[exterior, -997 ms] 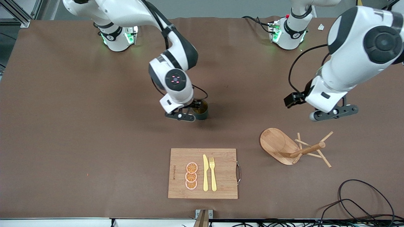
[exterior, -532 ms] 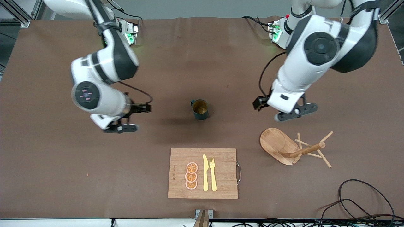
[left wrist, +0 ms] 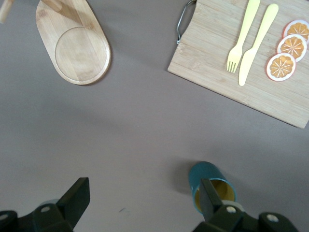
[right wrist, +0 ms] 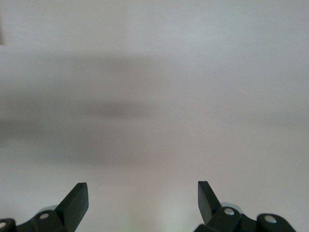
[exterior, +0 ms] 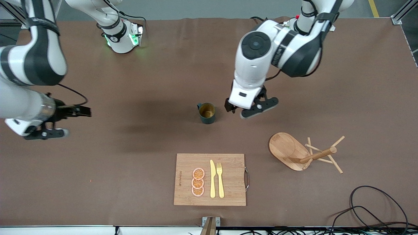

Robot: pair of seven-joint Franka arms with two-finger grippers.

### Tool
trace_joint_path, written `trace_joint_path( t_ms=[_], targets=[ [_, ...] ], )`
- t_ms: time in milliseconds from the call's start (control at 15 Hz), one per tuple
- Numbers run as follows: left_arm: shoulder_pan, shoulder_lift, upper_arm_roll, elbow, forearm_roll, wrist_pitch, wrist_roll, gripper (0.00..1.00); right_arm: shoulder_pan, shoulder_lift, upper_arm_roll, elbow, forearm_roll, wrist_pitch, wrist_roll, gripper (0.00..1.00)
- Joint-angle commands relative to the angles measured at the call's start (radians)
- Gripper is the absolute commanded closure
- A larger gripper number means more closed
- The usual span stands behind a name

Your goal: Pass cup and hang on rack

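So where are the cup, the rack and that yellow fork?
cup (exterior: pixel 207 113), front view, on its ochre inside.
rack (exterior: pixel 287 148), front view, on its oval base.
fork (exterior: pixel 220 181), front view, on its handle, on the board (exterior: pixel 186 163).

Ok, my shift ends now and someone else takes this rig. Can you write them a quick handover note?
Left gripper: open, empty, over bare table beside the cup, on the rack's side of it.
Right gripper: open, empty, over bare table toward the right arm's end.
Cup: upright on the table, free of both grippers.
Rack: standing toward the left arm's end, pegs empty.
Done: cup set mid-table.
Left: left arm grasps the cup and hangs it on a peg.
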Motion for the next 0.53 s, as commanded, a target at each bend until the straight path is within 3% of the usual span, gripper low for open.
trace_joint_path(
  t_ms=[0,465],
  targets=[
    [-0.057,0.036,0.007,0.027,0.061,0.014,-0.097,0.0,-0.097,-0.051,0.025,-0.017,-0.026,-0.012,-0.103,0.0],
    [-0.229,0.108,0.008,0.027,0.218,0.02,-0.401,0.0,-0.142,-0.054,0.025,0.072,-0.032,-0.093,-0.044,0.0]
  ],
)
